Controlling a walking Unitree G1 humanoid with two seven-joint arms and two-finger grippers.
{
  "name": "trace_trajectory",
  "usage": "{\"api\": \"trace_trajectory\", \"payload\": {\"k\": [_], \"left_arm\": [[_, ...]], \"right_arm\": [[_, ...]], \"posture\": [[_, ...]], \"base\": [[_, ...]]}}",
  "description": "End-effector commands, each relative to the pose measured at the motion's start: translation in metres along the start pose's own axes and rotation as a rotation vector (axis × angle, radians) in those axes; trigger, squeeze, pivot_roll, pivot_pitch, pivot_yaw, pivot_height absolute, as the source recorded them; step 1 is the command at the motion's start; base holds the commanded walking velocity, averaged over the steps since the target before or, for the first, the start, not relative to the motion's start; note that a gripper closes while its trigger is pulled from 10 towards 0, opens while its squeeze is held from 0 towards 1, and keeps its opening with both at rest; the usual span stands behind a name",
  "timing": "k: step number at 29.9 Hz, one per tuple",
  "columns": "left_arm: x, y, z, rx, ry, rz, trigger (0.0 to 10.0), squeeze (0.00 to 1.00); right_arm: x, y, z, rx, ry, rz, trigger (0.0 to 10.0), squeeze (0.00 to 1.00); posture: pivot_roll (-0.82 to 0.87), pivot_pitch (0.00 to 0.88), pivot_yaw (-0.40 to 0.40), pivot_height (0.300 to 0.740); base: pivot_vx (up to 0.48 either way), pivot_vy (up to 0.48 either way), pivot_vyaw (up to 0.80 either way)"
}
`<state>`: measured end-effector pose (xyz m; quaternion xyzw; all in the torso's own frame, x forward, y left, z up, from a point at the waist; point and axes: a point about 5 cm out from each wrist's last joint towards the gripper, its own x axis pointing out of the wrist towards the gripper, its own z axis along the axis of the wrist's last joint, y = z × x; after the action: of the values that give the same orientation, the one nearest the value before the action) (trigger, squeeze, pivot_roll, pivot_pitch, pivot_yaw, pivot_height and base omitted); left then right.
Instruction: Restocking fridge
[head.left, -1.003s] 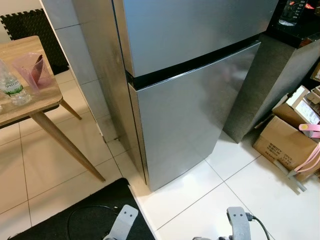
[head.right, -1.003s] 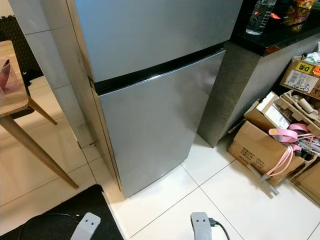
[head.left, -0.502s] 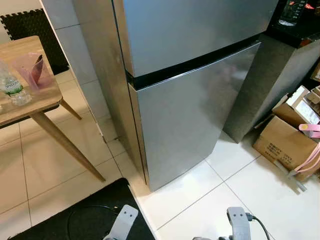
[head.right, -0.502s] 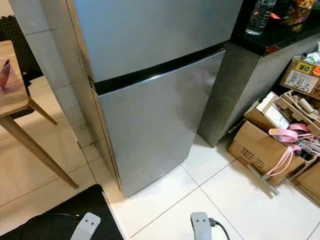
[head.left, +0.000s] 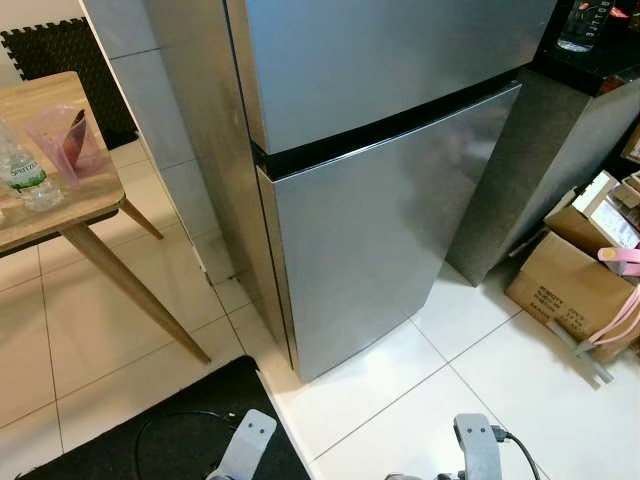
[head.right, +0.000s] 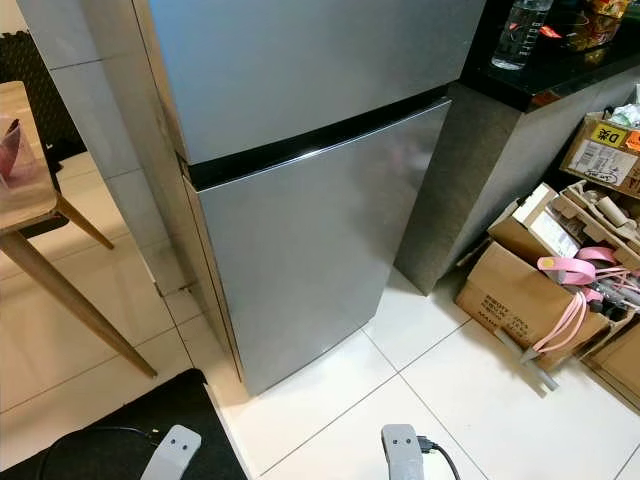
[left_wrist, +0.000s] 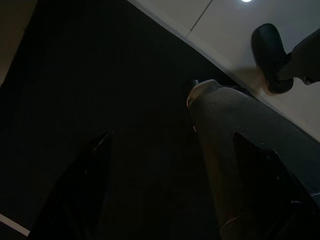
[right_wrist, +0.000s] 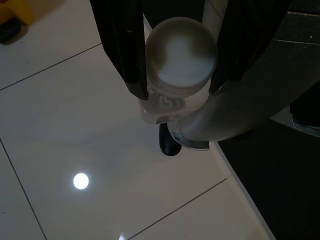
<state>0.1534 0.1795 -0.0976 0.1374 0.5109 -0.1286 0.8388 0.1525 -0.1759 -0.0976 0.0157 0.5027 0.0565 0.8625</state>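
The silver two-door fridge (head.left: 380, 200) stands straight ahead with both doors shut. My two silver arms hang low at the bottom edge, the left arm (head.left: 245, 445) over the black mat and the right arm (head.left: 478, 445) over the white tiles. In the right wrist view my right gripper (right_wrist: 177, 93) is shut on a clear bottle with a white cap (right_wrist: 181, 52), seen from above, one black finger on each side. The dark left wrist view has my left gripper (left_wrist: 171, 135) open with nothing between its fingers, above the mat.
A wooden table (head.left: 60, 205) at the left carries a water bottle (head.left: 22, 175) and a pink bag (head.left: 68, 135). A black mat (head.left: 190, 420) with a cable lies by my feet. Cardboard boxes (head.left: 565, 285) crowd the right floor beside a dark counter (head.right: 560, 70).
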Motion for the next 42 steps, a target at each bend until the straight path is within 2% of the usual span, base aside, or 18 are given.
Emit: {"api": "trace_trajectory", "payload": {"k": [1, 42], "left_arm": [[-0.0003, -0.0067, -0.0089, 0.001, 0.038, -0.024, 10.0, 0.00], [-0.0004, -0.0061, -0.0089, 0.016, 0.039, -0.025, 10.0, 0.00]], "right_arm": [[0.0001, 0.0046, -0.0057, 0.016, 0.021, 0.015, 10.0, 0.00], [0.0000, 0.0058, -0.0075, 0.008, 0.027, 0.018, 10.0, 0.00]], "posture": [[-0.02, 0.070, -0.013, 0.740], [-0.02, 0.061, -0.009, 0.740]], "base": [[0.000, 0.000, 0.00], [0.000, 0.000, 0.00]]}}
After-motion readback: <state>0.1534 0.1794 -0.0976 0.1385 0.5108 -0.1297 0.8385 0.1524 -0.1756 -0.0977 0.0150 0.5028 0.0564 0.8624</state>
